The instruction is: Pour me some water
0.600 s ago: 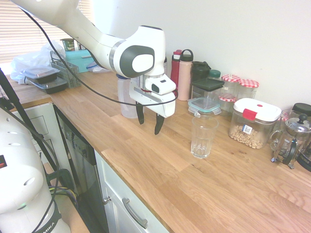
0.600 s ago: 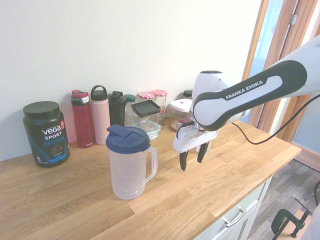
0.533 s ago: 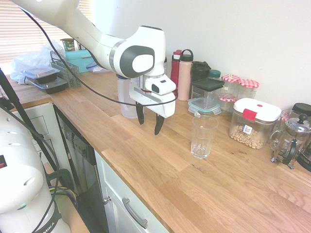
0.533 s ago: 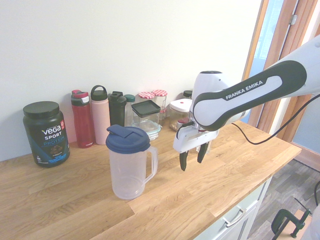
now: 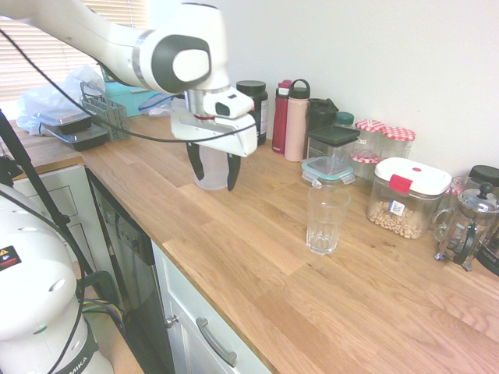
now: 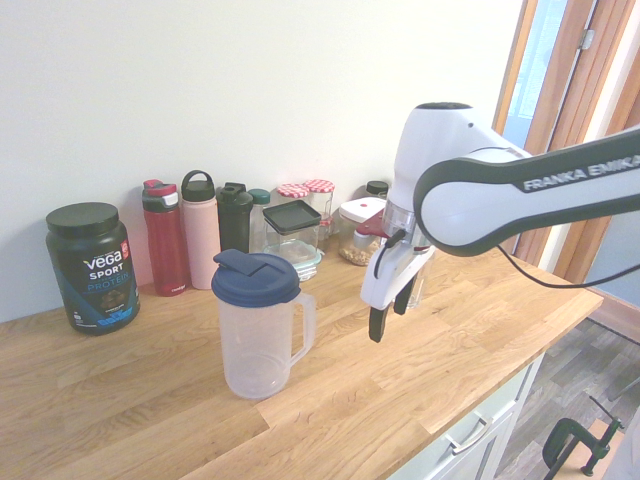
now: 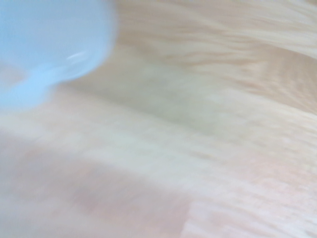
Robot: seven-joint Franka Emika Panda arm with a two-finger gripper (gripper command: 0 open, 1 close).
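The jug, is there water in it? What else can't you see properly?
- Jug: water level unclear in the second exterior view; in the first, the gripper and arm cover most of it.
- Wrist view: blurred; only a pale blue patch and wood.
- Glass: hidden behind the gripper in the second exterior view.

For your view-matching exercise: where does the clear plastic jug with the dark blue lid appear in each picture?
First exterior view: clear plastic jug with the dark blue lid, left of centre, mostly hidden behind the gripper.
Second exterior view: jug, left of centre, fully visible.
Wrist view: blurred pale blue shape, probably its clear body.
Shared landmark: pink bottle.
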